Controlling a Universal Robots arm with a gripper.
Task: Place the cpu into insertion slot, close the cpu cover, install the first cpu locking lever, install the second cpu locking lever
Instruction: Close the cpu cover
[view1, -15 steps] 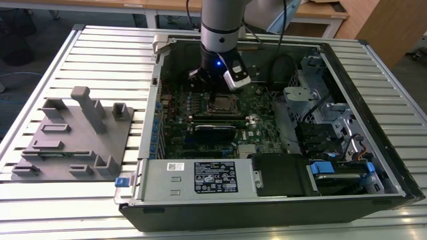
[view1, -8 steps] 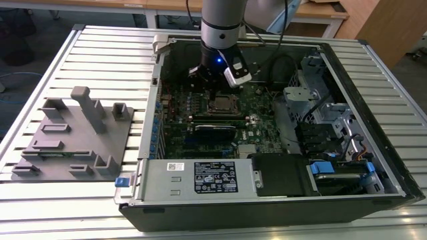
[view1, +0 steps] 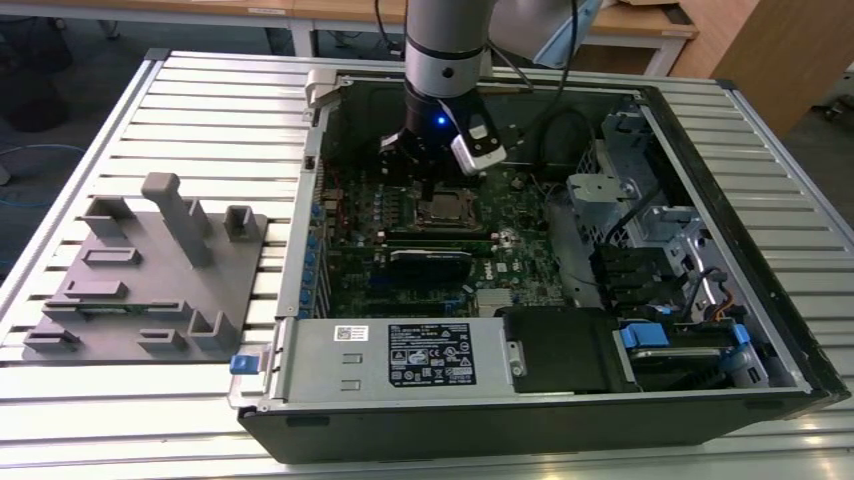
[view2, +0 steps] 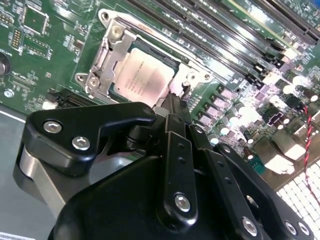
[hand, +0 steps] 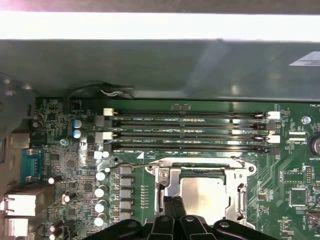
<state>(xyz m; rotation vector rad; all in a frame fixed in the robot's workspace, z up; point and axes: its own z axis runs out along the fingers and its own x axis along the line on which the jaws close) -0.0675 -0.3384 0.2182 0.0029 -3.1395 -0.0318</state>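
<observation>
The cpu (view2: 142, 75) (hand: 202, 195), a dull silver square chip, lies flat in the insertion slot (hand: 200, 163) on the green board. The silvery cpu cover (view2: 111, 50) (hand: 167, 182) is folded down around it, and the chip shows through its window. A thin wire locking lever (hand: 140, 163) runs along one side of the socket. My gripper (view2: 174, 105) (hand: 172, 204) hangs just above the socket's edge with its black fingers together and nothing held. In the exterior view the gripper (view1: 430, 190) is inside the open computer case, right over the socket (view1: 443, 207).
Long black memory slots (hand: 190, 132) run beside the socket. The case walls (view1: 721, 250), drive cage (view1: 607, 190) and power supply (view1: 400, 355) hem in the board. A grey fixture plate (view1: 140, 275) with upright posts stands on the slatted table at the exterior view's left.
</observation>
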